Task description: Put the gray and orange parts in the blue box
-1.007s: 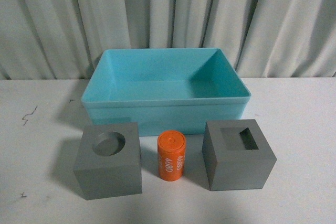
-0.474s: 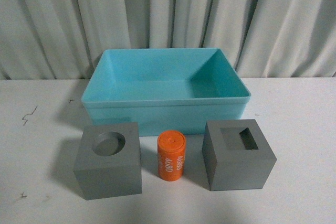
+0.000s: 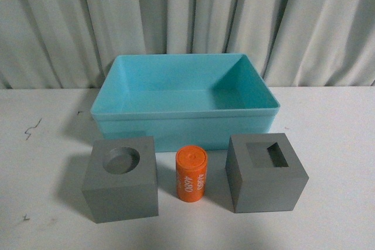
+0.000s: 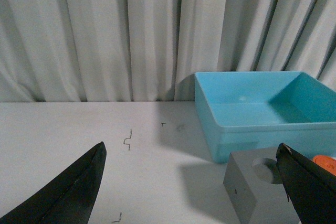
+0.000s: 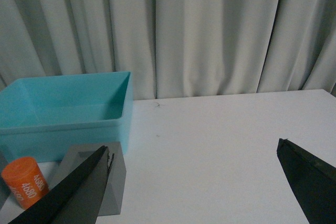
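Note:
In the front view the blue box (image 3: 185,122) stands empty on the white table. In front of it, in a row, sit a gray cube with a round recess (image 3: 120,185), an upright orange cylinder with white digits (image 3: 191,175) and a gray cube with a rectangular recess (image 3: 266,172). Neither gripper shows in the front view. My left gripper (image 4: 194,182) is open and empty, left of the round-recess cube (image 4: 257,192). My right gripper (image 5: 194,182) is open and empty, right of the rectangular-recess cube (image 5: 118,182) and the cylinder (image 5: 23,182).
Pale pleated curtains (image 3: 187,21) hang behind the table. Small dark marks (image 3: 32,128) lie on the white tabletop at the left. The box also shows in the left wrist view (image 4: 262,129) and in the right wrist view (image 5: 63,135).
Nothing has moved.

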Available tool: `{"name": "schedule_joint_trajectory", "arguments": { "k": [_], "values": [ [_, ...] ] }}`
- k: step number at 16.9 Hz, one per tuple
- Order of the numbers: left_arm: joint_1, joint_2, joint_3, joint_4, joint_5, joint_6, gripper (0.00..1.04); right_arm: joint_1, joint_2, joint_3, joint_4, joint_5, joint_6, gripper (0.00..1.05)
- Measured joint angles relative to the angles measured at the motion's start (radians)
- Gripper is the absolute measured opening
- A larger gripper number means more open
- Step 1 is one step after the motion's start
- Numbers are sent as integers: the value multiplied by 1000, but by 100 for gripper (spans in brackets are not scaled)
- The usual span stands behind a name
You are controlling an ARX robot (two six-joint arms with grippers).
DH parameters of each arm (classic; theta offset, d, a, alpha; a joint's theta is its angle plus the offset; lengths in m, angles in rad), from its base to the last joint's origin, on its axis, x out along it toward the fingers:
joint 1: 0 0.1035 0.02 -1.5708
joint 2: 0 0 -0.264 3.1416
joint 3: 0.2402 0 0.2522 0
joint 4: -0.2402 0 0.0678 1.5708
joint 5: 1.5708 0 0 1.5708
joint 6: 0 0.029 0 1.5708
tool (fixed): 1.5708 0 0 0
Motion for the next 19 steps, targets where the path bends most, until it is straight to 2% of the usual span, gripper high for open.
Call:
{"name": "schedule_joint_trajectory", "arguments": {
  "k": [5, 6, 7, 8, 9, 10, 11, 13, 14, 16, 19],
  "values": [
    [0, 0, 0, 0, 0, 0, 98, 0, 0, 0, 0, 0, 0, 98],
    [0, 0, 0, 0, 0, 0, 98, 25, 38, 43, -143, 81, 49, 98],
    [0, 0, 0, 0, -2, 0, 98, 31, 277, 163, -344, 231, 186, 98],
    [0, 0, 0, 0, -2, 0, 98, -87, 433, 220, -304, 236, 267, 98],
    [0, 0, 0, -1, 1, 0, 98, -159, 493, 243, -238, 199, 272, 98],
    [0, 0, 0, 0, 0, 0, 98, -212, 559, 276, -163, 148, 265, 98],
    [0, 0, 0, 0, 0, 0, 98, -270, 693, 351, -35, 52, 222, 98],
    [0, 0, 0, 0, 0, 0, 98, -218, 884, 432, 117, -77, 143, 98],
    [0, 0, 0, 0, 0, 0, 98, -180, 963, 445, 177, -110, 105, 98],
    [0, 0, 0, 0, 0, 0, 98, -77, 1207, 484, 305, -135, 64, 98],
    [0, 0, 0, 0, 0, 0, 98, 31, 1488, 588, 383, -161, 112, 98]
  ]
}}
